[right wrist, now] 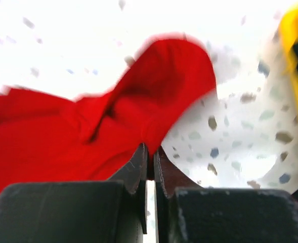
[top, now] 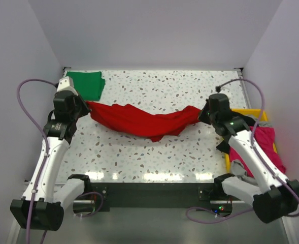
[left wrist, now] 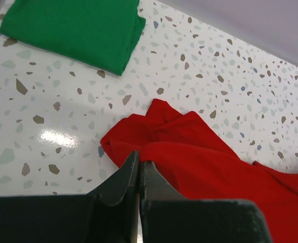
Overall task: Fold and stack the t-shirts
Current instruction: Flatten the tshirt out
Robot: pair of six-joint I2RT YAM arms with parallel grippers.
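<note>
**Red shirt pinched at both ends across the table**

Nearest, along the right edge of the table [top: 154, 152], the yellow tray [top: 252, 111] holds a magenta garment [top: 265, 145] with something grey at its near end. The right arm crosses over the tray, so I cannot tell how many pieces lie in it.

Further in, the red t-shirt [top: 139, 121] runs as a rumpled band across the middle of the table. The left gripper [left wrist: 138, 169] has its jaws pressed together on a bunched edge at the left end. The right gripper [right wrist: 150, 152] is nipped on a fold at the right end, just beside the tray's far corner. A hold at both ends looks meant to pull the cloth out flat before folding.

The shirt is twisted, so I cannot tell whether shoulders, sleeves or hem are gripped. The right wrist view is blurred, and it is unclear how much the ends are lifted off the surface.

Farthest, in the far left corner, the green t-shirt [top: 86, 83] lies folded flat, probably the base of the stack. The left wrist view cuts off its far edge.
</note>
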